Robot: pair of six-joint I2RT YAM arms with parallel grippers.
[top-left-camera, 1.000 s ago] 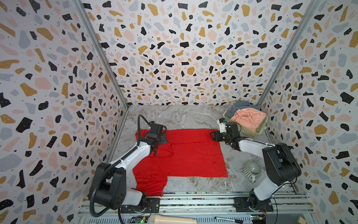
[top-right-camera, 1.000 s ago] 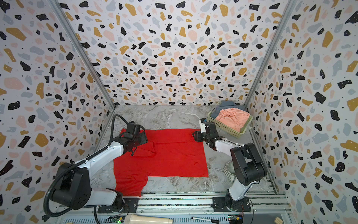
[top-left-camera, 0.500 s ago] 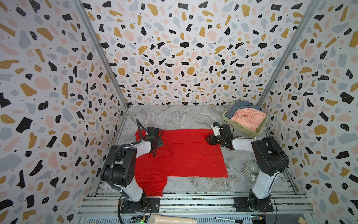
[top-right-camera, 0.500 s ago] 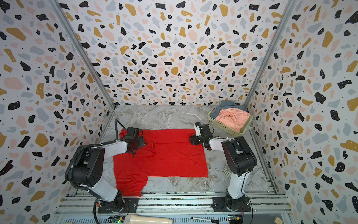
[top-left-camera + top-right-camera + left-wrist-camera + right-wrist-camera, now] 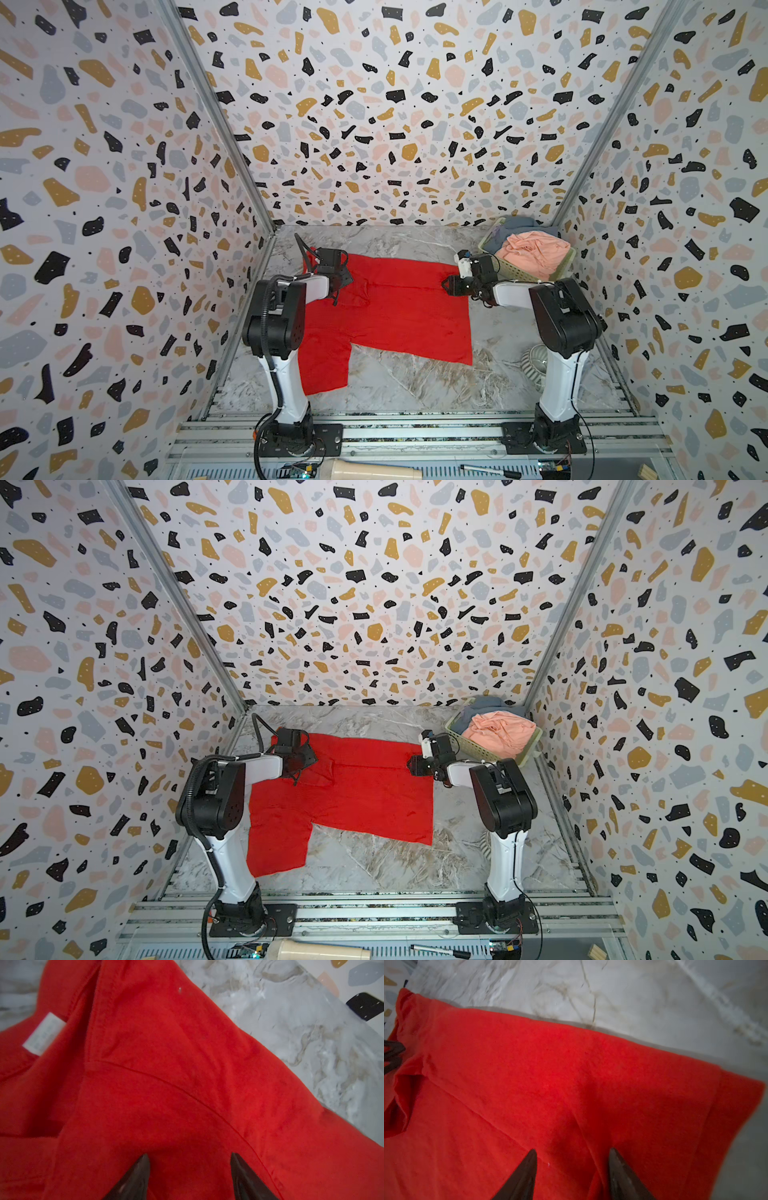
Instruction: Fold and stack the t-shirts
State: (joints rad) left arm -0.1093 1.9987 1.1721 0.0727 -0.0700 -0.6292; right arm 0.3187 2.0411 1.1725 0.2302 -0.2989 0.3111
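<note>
Both top views high above the whole scene, wrist views close over red t-shirt (image 5: 187, 1064)

No legible text; white tag (image 5: 43, 1033) (on red t-shirt (image 5: 166, 1084)) blurred.

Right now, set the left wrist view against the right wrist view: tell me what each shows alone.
Left wrist only: a white label inside the neck opening of the red t-shirt. Right wrist only: a squared corner of the shirt. Both: red cloth on the marble table, with the left gripper or the right gripper open over it.
</note>
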